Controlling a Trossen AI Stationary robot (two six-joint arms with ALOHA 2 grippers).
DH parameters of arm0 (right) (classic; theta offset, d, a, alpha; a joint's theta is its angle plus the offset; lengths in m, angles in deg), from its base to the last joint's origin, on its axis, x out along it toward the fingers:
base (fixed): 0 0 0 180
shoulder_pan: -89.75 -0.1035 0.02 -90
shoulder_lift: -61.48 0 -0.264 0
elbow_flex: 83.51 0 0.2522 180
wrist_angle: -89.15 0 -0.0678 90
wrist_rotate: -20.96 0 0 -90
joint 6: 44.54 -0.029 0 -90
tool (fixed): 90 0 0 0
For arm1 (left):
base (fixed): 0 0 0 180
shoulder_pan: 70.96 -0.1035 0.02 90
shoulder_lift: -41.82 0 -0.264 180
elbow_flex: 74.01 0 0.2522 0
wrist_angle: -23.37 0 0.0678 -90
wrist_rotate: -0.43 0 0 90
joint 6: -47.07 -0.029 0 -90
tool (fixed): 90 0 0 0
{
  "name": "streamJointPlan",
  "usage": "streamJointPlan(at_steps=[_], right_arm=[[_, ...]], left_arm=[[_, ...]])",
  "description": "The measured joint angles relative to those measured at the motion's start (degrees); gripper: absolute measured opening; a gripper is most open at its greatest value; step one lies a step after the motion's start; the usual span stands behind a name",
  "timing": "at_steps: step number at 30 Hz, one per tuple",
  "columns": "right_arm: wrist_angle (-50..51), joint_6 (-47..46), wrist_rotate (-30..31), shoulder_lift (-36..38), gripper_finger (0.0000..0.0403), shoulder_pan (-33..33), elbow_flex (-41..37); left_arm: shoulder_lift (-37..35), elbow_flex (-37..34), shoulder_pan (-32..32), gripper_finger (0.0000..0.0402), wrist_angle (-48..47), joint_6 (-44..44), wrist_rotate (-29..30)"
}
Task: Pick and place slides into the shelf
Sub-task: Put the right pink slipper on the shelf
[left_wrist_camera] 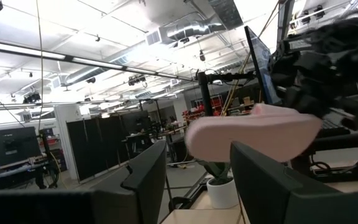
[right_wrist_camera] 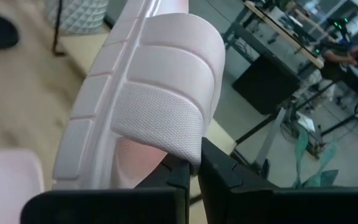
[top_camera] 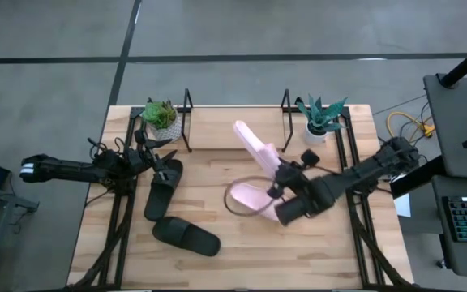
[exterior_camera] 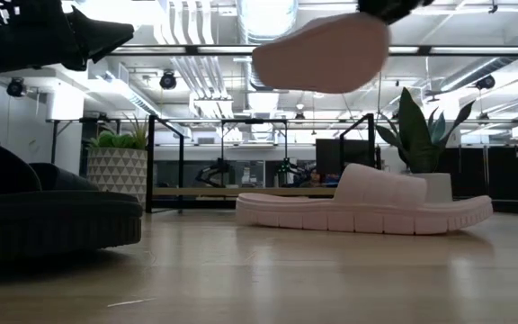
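One pale pink slide [top_camera: 256,148] hangs in the air in my right gripper [top_camera: 280,180], above the table's middle; the low view shows its sole [exterior_camera: 322,49] well up. The second pink slide [exterior_camera: 367,202] lies sole-down on the table. Two black slides [top_camera: 162,185] [top_camera: 186,235] lie on the table's left part. My left gripper [left_wrist_camera: 194,168] is open and raised, pointing right, over the far end of the farther black slide. The shelf [exterior_camera: 259,121] of thin black rods stands at the far edge between two potted plants. My right gripper pinches the pink slide's wide strap at its edge [right_wrist_camera: 185,149] between its two fingers [right_wrist_camera: 225,177]. The slide is lifted clear of the table and tilted, and it reaches from the gripper toward the far edge.
Two potted plants [top_camera: 160,118] [top_camera: 323,120] stand beside the shelf's upright ends [top_camera: 187,122] [top_camera: 286,122]. Black frame rails run along the table's left and right sides. Bare wood [top_camera: 298,251] lies near the front edge.
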Motion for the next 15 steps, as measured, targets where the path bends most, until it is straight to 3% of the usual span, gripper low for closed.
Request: streamJointPlan(at_steps=[15], right_arm=[[-16.65, 22.91, -1.04, 0.00, 0.0012, 19.38, 3.28]], left_arm=[[0.00, 0.00, 0.00, 0.0164, -0.02, 0.00, 0.00]])
